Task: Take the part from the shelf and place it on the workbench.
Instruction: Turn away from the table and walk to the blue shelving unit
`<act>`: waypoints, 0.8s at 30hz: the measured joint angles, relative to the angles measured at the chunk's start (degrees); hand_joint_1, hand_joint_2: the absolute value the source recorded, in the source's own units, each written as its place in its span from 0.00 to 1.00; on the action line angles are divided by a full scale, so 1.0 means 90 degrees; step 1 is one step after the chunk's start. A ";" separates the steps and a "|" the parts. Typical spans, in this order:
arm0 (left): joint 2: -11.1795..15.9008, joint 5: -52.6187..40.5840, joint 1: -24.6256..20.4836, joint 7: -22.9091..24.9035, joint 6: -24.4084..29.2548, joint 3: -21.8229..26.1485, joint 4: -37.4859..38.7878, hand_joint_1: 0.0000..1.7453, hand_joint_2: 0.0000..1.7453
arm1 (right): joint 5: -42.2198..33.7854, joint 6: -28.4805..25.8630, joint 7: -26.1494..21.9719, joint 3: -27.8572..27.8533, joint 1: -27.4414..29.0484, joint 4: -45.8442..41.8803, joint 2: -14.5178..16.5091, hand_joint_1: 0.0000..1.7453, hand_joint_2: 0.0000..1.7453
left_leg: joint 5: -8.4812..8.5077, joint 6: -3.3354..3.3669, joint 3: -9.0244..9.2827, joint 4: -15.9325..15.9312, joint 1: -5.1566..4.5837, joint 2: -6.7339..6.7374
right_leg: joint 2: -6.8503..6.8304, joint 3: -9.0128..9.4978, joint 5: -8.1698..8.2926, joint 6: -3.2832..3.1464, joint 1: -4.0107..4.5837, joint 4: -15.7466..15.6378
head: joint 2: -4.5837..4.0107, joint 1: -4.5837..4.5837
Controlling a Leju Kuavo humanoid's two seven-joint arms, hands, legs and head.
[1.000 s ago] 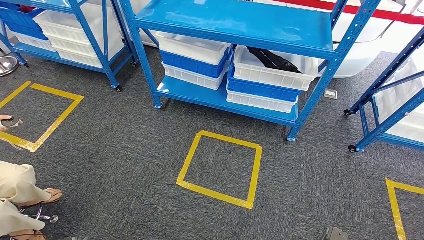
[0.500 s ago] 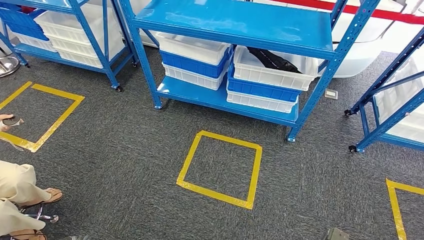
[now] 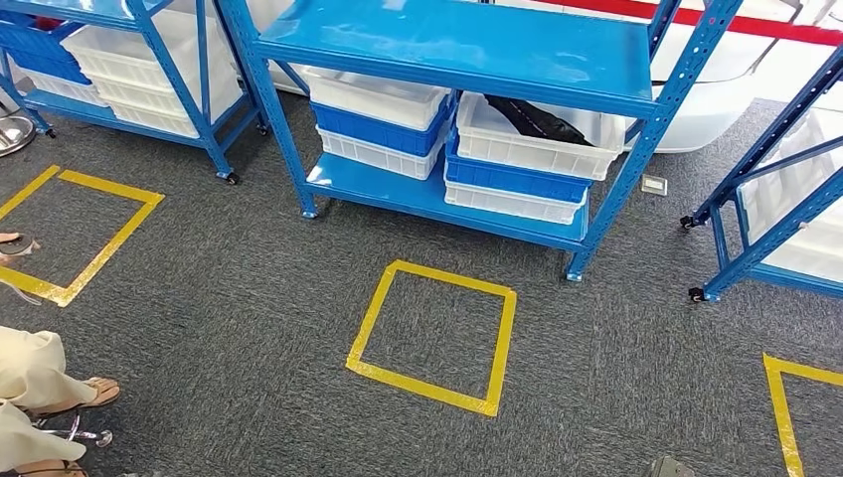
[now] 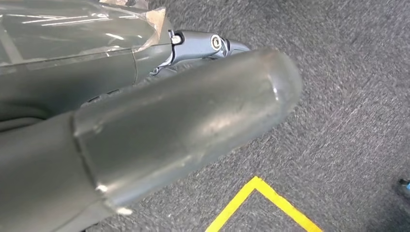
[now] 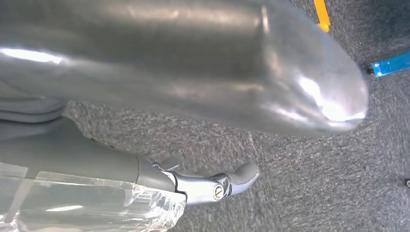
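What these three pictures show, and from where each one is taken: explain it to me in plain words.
This is a two-legged humanoid robot with two silver arms, each ending in a many-fingered hand. The wide picture is the robot's own view from its head, looking forward and down. It faces a blue metal shelf rack that carries stacked white and blue plastic crates. One white crate holds a long black part, probably the one to fetch. On the grey carpet floor in front is a square of yellow tape. A seated person's legs show at the left edge.

The other two pictures come from cameras at the wrists, with the arms hanging toward the carpet. The big grey shapes are the left hand and the right hand, seen very close. Neither holds anything.
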 joint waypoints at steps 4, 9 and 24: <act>0.0020 0.0060 -0.0009 -0.0002 0.0000 -0.0055 -0.0009 0.00 0.00 | 0.0061 0.0006 -0.0001 -0.0034 0.0025 -0.0002 0.0024 0.00 0.00 | -0.0228 -0.0218 -0.0051 0.0237 0.0027 0.0002 | 0.0040 0.0236 -0.0015 -0.0172 0.0002 -0.0356 | 0.0000 0.0024; 0.0012 0.0105 -0.0008 -0.0002 0.0002 -0.0101 -0.0008 0.00 0.00 | 0.0104 0.0005 -0.0001 -0.0061 0.0026 -0.0005 0.0021 0.00 0.00 | -0.0701 -0.0244 -0.0523 0.1205 0.0070 -0.0017 | 0.0085 0.0319 -0.0094 -0.0366 0.0078 -0.0346 | 0.0000 -0.0028; 0.0059 0.0237 0.0000 -0.0004 0.0000 -0.0259 -0.0025 0.00 0.00 | 0.0126 -0.0029 -0.0001 -0.0140 0.0056 0.0002 0.0059 0.00 0.00 | 0.0248 0.0419 -0.0270 -0.0015 -0.0318 -0.0069 | 0.0084 0.0245 -0.0512 -0.0465 0.0352 0.0205 | 0.0000 -0.0038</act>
